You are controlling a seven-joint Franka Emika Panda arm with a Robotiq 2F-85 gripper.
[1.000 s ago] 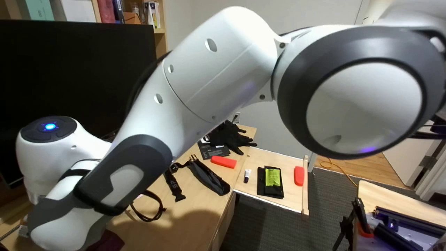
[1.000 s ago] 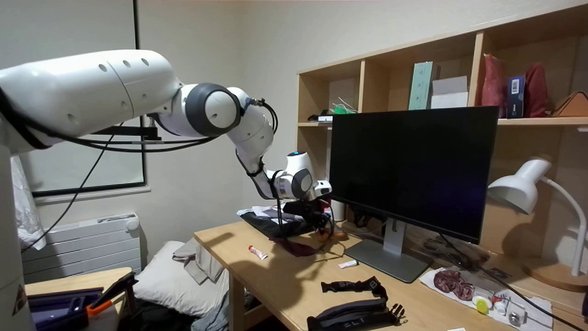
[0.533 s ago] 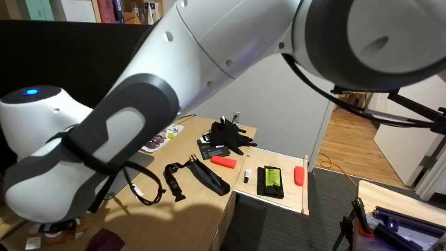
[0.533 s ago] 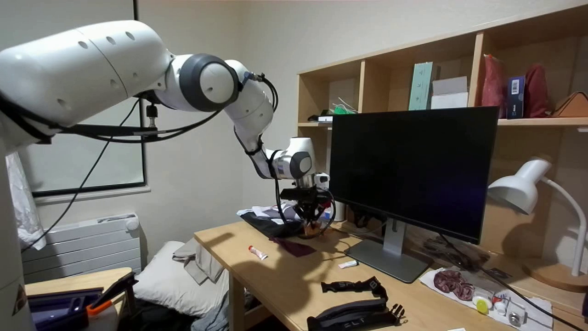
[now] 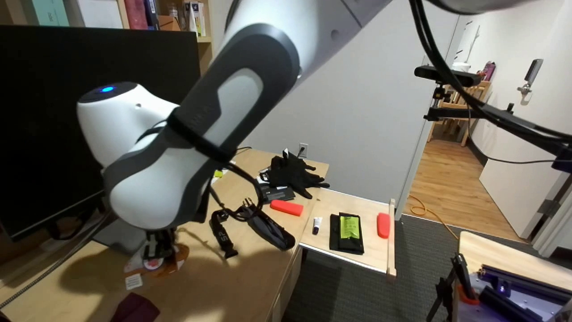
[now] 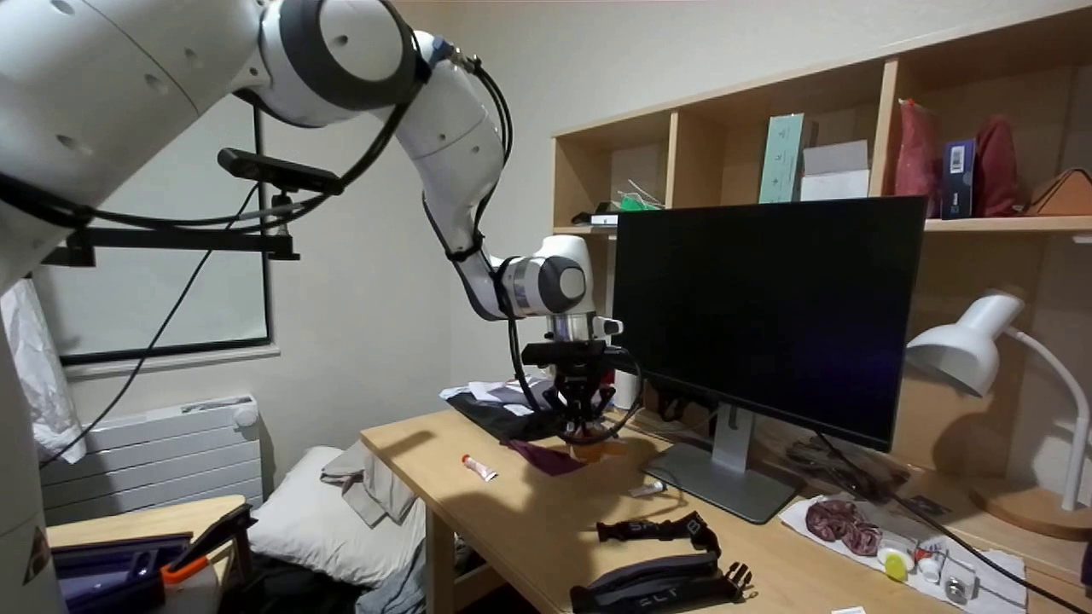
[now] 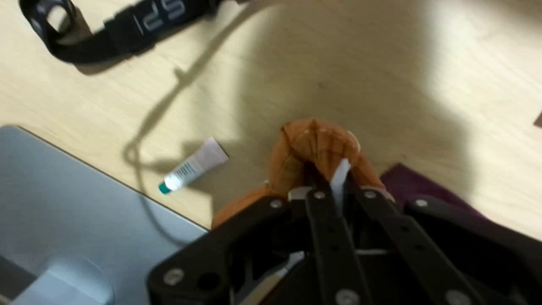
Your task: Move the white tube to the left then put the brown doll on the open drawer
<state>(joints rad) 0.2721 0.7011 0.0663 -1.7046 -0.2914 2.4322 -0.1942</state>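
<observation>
Now the brown doll (image 7: 316, 142) is caught near the monitor base (image 6: 712, 488); its orange-tan cloth is seen bunched in the gripper (image 7: 334, 192), which is drawn narrow on the fold, a white tag (image 7: 339, 173) jutting beside; it is judged held, though whether the desk (image 7: 63, 101) is cleared cannot be told; outward, a white tube (image 7: 197, 164) with a green cap is spotted just beside the monitor base; farther from that base than the doll, a purple cloth (image 7: 423, 186) is glimpsed; well apart from the base, the open drawer (image 5: 374, 256) is presumably to be reached next, occupied by a second tube (image 5: 317, 225), a black pouch (image 5: 335, 235) and a red block (image 5: 383, 225); which tube is meant cannot be settled! And the danger? If only a loose fold is pinched, the doll may be shed mid-carry; if a low path is taken, the cloth could be swept along, or the black strap (image 5: 268, 229) between monitor base and drawer snagged; if release is made over the pouch, a topple could be caused.
</observation>
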